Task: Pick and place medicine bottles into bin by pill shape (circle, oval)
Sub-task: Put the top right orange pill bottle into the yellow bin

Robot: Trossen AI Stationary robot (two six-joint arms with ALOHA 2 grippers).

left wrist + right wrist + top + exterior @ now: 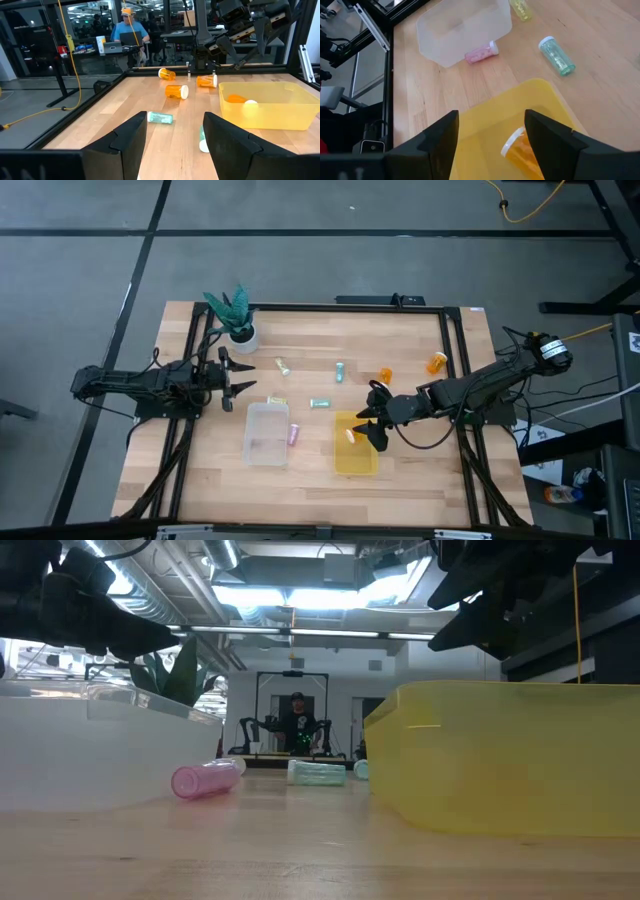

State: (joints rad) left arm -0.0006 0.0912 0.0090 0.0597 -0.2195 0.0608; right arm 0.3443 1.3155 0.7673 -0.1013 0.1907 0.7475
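Inside yellow bin (485,120) lies one orange bottle (522,150)

Grey concrete floor (300,260) surrounds the light wooden tabletop (320,470); bright ceiling light panels (300,595) glow over a seated person (296,720) beyond.

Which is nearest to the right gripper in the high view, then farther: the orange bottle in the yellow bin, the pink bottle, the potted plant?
From the right gripper:
1. Orange bottle, in the yellow bin, under it.
2. Pink bottle, beside the clear bin.
3. Potted plant, far corner by the left arm.
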